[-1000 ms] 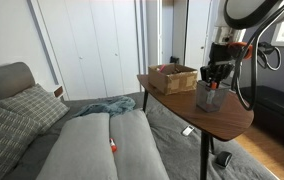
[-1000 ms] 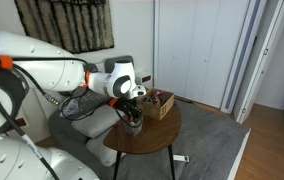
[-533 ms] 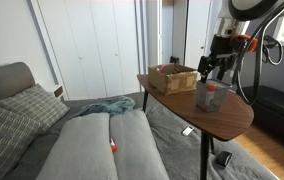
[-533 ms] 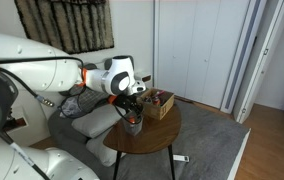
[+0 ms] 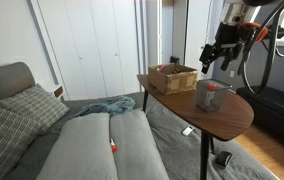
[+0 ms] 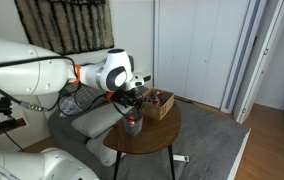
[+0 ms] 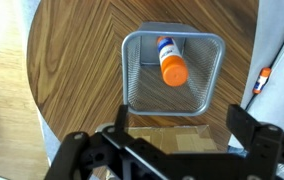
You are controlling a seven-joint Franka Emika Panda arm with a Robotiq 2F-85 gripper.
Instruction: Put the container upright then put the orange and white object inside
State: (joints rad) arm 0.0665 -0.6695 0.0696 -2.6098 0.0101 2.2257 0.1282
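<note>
The grey container (image 5: 210, 96) stands upright on the round wooden table (image 5: 227, 118), also in the other exterior view (image 6: 133, 125). From the wrist view I look straight down into the container (image 7: 142, 80). The orange and white object (image 7: 169, 62) lies inside it. My gripper (image 5: 218, 62) hangs open and empty above and slightly behind the container, apart from it. In the wrist view the gripper (image 7: 182, 130) shows its two dark fingers (image 7: 120, 118) spread wide, with nothing between them.
A shallow brown open box (image 5: 172, 77) sits on the table beside the container; its top (image 7: 167, 140) shows between my fingers. A grey sofa (image 5: 92, 150) with a small orange item (image 5: 112, 147) lies beside the table. Another exterior view shows the box (image 6: 160, 104).
My gripper has opened, letting go of the orange and white object inside the container, and has risen up and away from the container.
</note>
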